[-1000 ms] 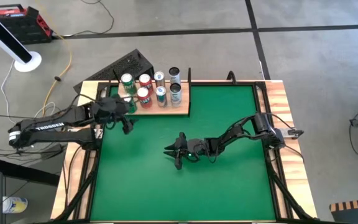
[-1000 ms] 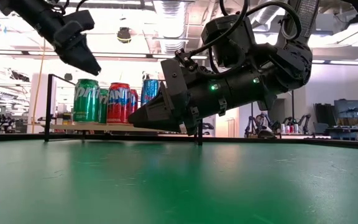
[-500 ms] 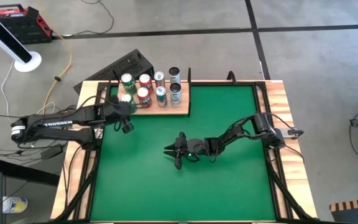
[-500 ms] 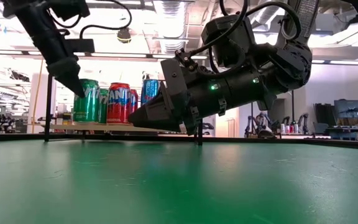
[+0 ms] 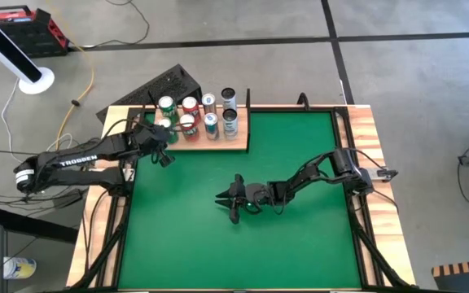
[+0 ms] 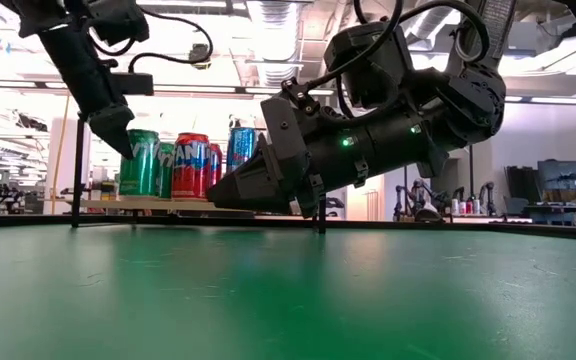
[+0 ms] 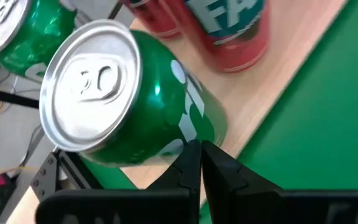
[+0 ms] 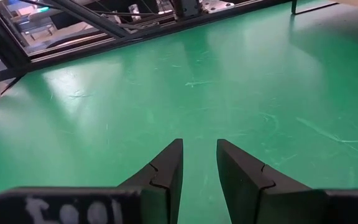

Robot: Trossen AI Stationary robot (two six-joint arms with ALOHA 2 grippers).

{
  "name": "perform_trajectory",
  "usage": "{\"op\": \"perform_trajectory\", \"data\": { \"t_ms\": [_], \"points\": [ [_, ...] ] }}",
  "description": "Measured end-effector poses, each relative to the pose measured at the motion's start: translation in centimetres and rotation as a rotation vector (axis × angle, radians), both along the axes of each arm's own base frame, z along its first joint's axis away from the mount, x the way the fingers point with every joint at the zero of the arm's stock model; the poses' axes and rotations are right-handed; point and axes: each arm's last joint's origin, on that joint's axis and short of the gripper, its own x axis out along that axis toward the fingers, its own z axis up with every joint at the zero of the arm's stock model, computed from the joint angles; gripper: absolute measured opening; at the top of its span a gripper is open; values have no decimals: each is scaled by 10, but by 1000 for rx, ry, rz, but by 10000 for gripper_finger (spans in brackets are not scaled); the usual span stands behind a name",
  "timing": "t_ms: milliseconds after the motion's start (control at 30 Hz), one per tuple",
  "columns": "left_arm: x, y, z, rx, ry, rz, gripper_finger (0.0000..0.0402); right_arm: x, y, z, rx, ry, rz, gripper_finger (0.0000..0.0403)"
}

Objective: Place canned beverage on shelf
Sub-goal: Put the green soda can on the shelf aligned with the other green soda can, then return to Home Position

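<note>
Left tool (image 7: 199, 163) pinched together, empty, right beside green can (image 7: 129, 106) at shelf (image 5: 233, 143) edge, upper left. Right tool (image 8: 197, 165) slightly apart mid-surface (image 5: 300, 244), plenty of room.

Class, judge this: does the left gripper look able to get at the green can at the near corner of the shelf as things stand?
Probably yes: the left gripper, fingers shut, is right beside the green can on the shelf, with nothing between. It must open first.
</note>
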Motion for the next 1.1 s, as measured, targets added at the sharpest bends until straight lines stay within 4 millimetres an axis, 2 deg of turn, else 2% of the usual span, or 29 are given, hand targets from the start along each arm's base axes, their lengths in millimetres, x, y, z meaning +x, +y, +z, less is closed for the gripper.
{"op": "perform_trajectory", "data": {
  "t_ms": [500, 933, 1000, 1100],
  "points": [
    [-3, 13, 2, -43, -65, 12, 0, 0, 0, 0, -1, 4, 0, 122],
    [-1, 11, 5, -68, -85, -26, 0, 0, 0, 0, -1, 4, 0, 122],
    [1, 9, 9, -66, -94, -48, 0, 0, 0, 4, -9, 3, 3, 122],
    [5, 7, 20, -53, -129, -78, 0, -1, -4, 26, -34, -32, 27, 122]
  ]
}}
